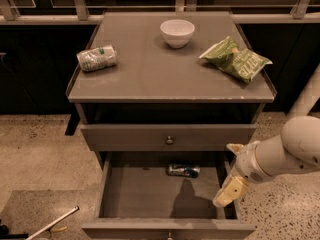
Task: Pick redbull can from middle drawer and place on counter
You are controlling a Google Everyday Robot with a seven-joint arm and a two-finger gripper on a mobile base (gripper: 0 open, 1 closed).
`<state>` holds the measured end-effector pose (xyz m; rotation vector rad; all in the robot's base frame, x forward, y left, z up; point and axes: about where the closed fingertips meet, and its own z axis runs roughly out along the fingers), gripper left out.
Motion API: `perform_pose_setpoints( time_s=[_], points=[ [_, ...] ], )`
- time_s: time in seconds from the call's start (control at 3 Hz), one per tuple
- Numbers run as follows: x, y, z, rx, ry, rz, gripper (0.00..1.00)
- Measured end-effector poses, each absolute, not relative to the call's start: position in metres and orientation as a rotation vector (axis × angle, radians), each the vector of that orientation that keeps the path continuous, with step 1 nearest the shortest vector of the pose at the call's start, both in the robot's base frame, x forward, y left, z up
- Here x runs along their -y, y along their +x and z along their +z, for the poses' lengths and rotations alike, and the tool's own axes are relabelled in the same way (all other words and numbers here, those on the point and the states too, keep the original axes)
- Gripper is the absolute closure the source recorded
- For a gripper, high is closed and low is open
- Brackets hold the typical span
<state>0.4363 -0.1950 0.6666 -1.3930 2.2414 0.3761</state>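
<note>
While the redbull can (183, 170) lies on its side at the back of the open middle drawer (145, 194), we're on the reach step | camera view: gripper (229, 193) over the drawer's right wall, holding nothing, can't tell how open | next, imo: left and down onto the can

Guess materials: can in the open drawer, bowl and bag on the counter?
The can: likely metal, glossy blue-and-silver with a highlight. The bowl: probably ceramic, smooth white glaze; could be plastic. The bag: plastic film, crinkled and shiny green. The gripper hangs over the right edge of the drawer, right of the can.
</note>
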Motion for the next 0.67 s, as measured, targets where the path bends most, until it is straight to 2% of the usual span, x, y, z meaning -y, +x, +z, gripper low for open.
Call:
perform_pose_setpoints(
  time_s=[0.67],
  points=[
    [0.188, 0.422, 0.64, -2.278, -1.365, 0.328, 0.0]
  ],
)
